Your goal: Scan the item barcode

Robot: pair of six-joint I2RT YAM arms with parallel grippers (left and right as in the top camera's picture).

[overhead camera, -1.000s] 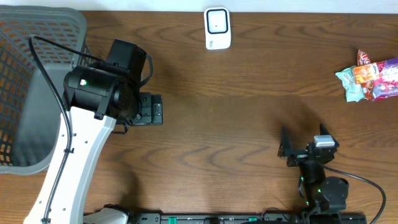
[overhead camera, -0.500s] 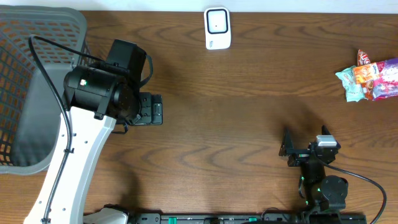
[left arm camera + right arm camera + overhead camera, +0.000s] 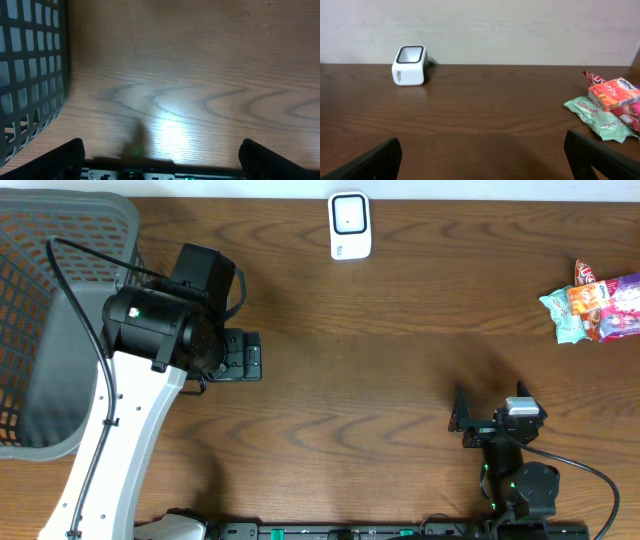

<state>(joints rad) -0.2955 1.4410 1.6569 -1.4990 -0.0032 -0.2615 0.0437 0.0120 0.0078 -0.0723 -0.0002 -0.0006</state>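
Observation:
A white barcode scanner (image 3: pixel 350 225) stands at the back middle of the wooden table, and it shows far left in the right wrist view (image 3: pixel 410 65). Several packaged items (image 3: pixel 598 305) lie in a pile at the right edge; among them are a green pack and an orange box (image 3: pixel 607 107). My right gripper (image 3: pixel 488 412) sits low near the front right, open and empty (image 3: pixel 482 160), well short of the items. My left gripper (image 3: pixel 161 162) is open over bare wood beside the basket. In the overhead view its arm (image 3: pixel 160 330) covers it.
A dark grey mesh basket (image 3: pixel 60 240) fills the back left corner, and its wall (image 3: pixel 30 75) is close on the left of the left gripper. The arms' base rail (image 3: pixel 380 530) runs along the front edge. A pale wall stands behind the table.
The right gripper has shifted very slightly toward the front edge. The left arm and all the objects have stayed where they were.

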